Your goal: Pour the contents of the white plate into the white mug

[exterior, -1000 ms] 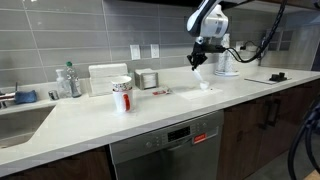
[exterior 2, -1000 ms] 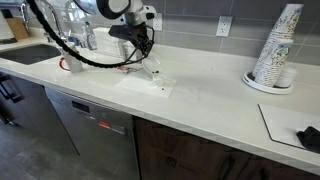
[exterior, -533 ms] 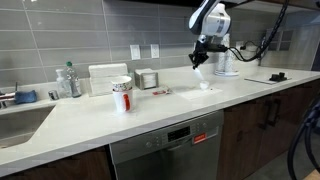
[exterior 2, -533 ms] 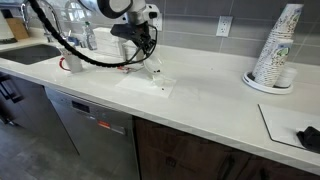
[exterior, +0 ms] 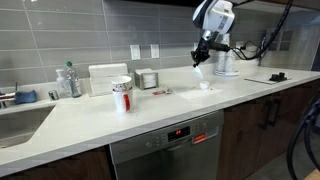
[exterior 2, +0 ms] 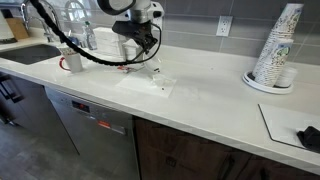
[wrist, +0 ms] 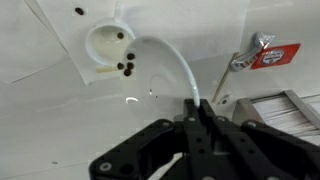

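My gripper [wrist: 195, 108] is shut on the rim of the white plate [wrist: 168, 58], which I hold tilted steeply, almost on edge, above the counter. The white mug [wrist: 105, 45] stands on the counter just below and beside the plate's lower edge, with one small dark bit inside it. In both exterior views the gripper [exterior: 204, 48] [exterior 2: 148, 47] hangs above the mug [exterior: 206, 86] [exterior 2: 155, 75], with the plate [exterior: 199, 69] [exterior 2: 153, 64] between them. A few small dark bits remain on the plate.
A red-and-white patterned cup [exterior: 121, 96] and a square metal napkin holder stand further along the counter. The napkin holder is off to one side of the mug. Stacked paper cups [exterior 2: 277, 50] stand at the far end. A sink [exterior: 18, 120] lies at one end.
The gripper has risen a little with the tilted plate over the mug. Nothing else has moved.
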Motion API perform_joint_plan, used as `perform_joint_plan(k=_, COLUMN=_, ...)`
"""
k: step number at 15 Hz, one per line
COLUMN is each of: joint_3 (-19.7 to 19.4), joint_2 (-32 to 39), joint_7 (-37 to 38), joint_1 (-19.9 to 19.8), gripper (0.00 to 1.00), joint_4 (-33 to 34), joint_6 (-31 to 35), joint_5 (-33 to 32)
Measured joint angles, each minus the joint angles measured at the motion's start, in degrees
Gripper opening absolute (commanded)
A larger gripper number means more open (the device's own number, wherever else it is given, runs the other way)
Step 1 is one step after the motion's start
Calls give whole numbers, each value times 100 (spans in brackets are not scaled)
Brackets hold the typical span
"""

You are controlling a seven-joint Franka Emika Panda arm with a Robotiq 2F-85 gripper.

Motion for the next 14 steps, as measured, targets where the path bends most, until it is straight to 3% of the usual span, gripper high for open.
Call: perform_joint_plan(k=14, joint_3=-41, joint_2=-112, joint_7=-1259, joint_1=-438, gripper=2, joint_4=165, joint_6=-979, joint_5=1320)
